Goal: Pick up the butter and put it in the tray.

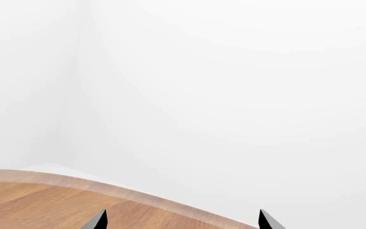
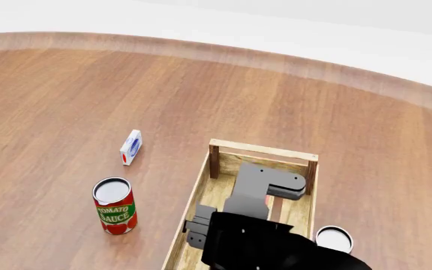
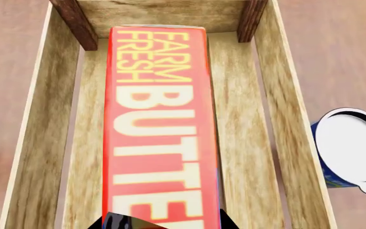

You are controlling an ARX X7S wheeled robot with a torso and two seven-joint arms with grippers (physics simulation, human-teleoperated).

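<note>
The butter [image 3: 160, 119], a red-orange box lettered "FARM FRESH BUTTER", lies lengthwise between the walls of the light-wood tray [image 3: 40, 119], its far end near the dark corner posts. My right gripper [image 3: 164, 222] is shut on its near end, one finger on each long side. In the head view the right gripper [image 2: 276, 188] reaches down into the tray [image 2: 261, 151], and only a sliver of the butter [image 2: 265, 201] shows under it. I cannot tell whether the box rests on the slats. My left gripper [image 1: 181, 220] is open and empty above the table's edge.
A tomato sauce can [image 2: 115, 205] stands left of the tray. A small white-and-blue carton [image 2: 130, 147] stands behind the can. A blue can with a white top [image 2: 332, 239] stands close to the tray's right wall and shows in the right wrist view [image 3: 351, 148]. The curved far table edge [image 2: 201, 50] meets white floor.
</note>
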